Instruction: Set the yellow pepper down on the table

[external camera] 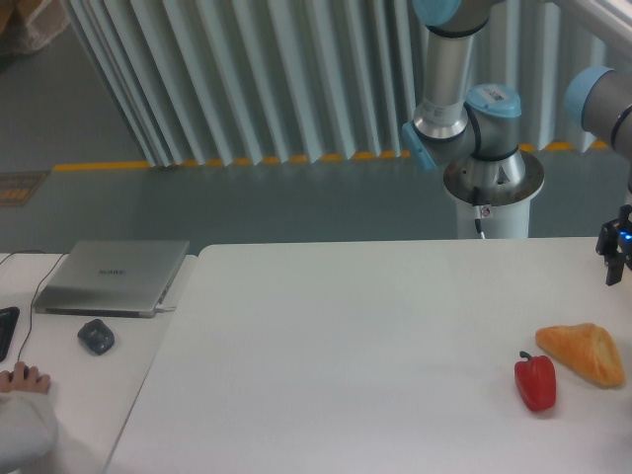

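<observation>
Here, the large white desk [346,336] is filling the lower part of the view, with a smaller white side desk [69,385] adjoining its left edge. The UR5e arm [464,109] is standing on its pedestal behind the far edge. A closed silver laptop [111,276] is lying on the side desk, and a dark mouse [96,336] is sitting just in front of it. A triangular bread piece [583,353] is resting near the right edge of the large desk, with a red bell pepper [535,381] just beside it. The tool [614,259] is hanging at the right frame edge, above the desk; whether it is open or closed cannot be determined. The yellow pepper is not appearing anywhere in view.
</observation>
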`<action>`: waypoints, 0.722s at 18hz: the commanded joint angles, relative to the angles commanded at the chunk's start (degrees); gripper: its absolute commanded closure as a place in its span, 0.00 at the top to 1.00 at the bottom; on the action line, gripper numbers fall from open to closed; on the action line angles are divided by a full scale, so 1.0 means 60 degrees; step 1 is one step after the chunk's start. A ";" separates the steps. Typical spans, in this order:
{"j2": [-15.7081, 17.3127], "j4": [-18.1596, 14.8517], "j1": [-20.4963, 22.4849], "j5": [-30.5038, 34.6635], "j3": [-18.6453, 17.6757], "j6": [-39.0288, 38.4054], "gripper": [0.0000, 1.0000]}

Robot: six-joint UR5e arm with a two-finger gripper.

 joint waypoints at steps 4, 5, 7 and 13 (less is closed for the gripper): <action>0.0059 0.0000 0.0015 0.0000 0.0000 0.0000 1.00; 0.0001 0.0000 0.0015 -0.0029 0.0000 0.0000 1.00; 0.0029 0.0015 0.0145 -0.0146 -0.0102 -0.0015 1.00; 0.0132 0.0059 0.0586 0.1227 -0.0176 0.0334 1.00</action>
